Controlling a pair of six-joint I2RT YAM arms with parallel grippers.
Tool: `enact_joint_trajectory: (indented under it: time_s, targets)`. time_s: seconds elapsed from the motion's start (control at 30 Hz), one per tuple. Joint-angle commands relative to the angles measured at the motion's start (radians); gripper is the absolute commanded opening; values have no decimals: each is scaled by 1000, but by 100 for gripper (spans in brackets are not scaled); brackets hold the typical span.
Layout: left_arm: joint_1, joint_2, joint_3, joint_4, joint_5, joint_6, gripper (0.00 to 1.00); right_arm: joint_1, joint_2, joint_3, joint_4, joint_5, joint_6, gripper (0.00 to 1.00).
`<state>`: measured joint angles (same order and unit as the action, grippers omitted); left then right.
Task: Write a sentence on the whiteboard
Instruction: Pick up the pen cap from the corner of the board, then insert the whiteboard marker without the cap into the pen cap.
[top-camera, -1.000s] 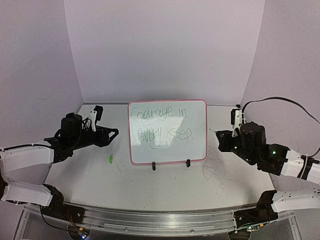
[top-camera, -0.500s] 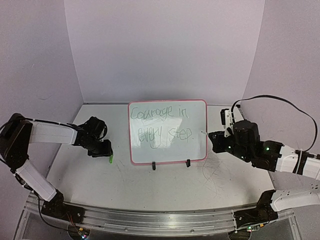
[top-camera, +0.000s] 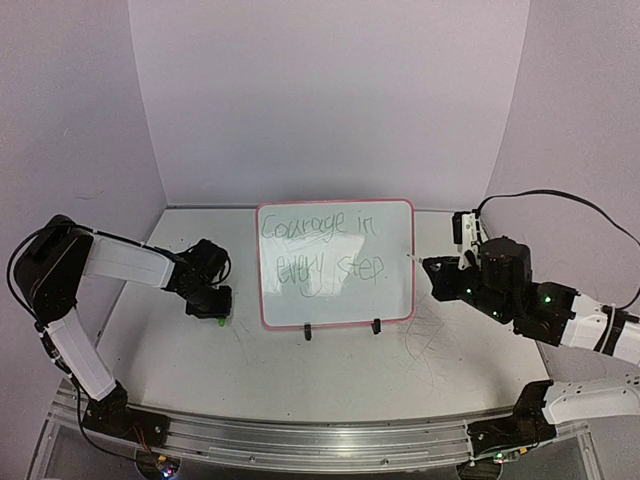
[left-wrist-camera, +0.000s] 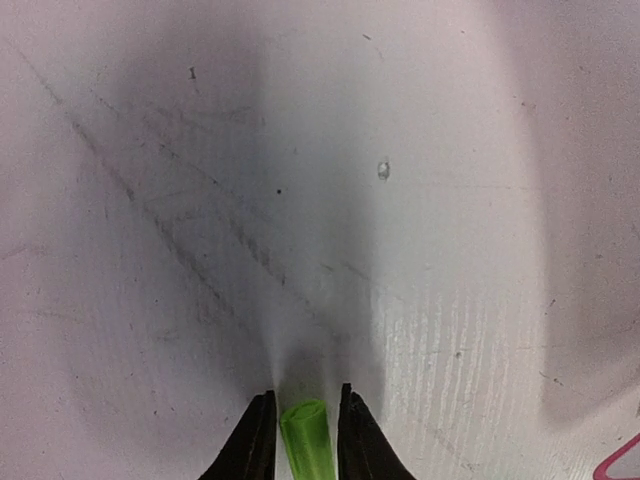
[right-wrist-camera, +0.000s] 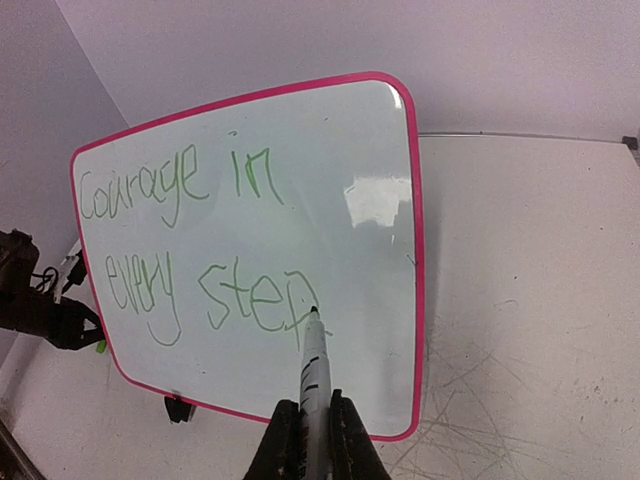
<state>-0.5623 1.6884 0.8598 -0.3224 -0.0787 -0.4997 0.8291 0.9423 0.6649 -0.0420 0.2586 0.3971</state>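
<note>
The whiteboard (top-camera: 392, 292) stands upright on two black clip feet at mid-table, also in the right wrist view (right-wrist-camera: 330, 170). The sentence (top-camera: 320, 250) in green reads "Courage in every step." (right-wrist-camera: 180, 240). My right gripper (top-camera: 440, 272) (right-wrist-camera: 310, 410) is shut on a white marker (right-wrist-camera: 315, 365), right of the board. The marker's tip points at the end of "step"; I cannot tell if it touches. My left gripper (top-camera: 218, 310) (left-wrist-camera: 305, 400) is low on the table left of the board, its jaws closed in on a green cap (left-wrist-camera: 305, 435) (top-camera: 220, 321).
Grey scribble scratches (top-camera: 430, 345) mark the tabletop right of the board. Purple walls close in the back and both sides. The left arm's forearm (top-camera: 120, 262) stretches over the table's left part.
My left gripper dropped onto the green cap and its jaws narrowed around it. The right gripper with the marker shifted slightly back to the right.
</note>
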Motion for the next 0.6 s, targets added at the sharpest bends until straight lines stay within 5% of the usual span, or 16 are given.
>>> enact_joint_trajectory:
  time_s: [0.0,0.27,0.4,0.57]
  targets:
    - [-16,-94,-30,-31,-65,-37,7,-3,45,51,28,-41,-27,0]
    - [-10,-581,-22,70,-24,-148,0,-1,170,140,142,-274,-81,0]
    - [-12,-783,-127,482,141,-272,0,51,283,197,301,-463,-64,0]
    - [-16,-764,-228,1047,298,-456,0,155,432,343,464,-525,-26,0]
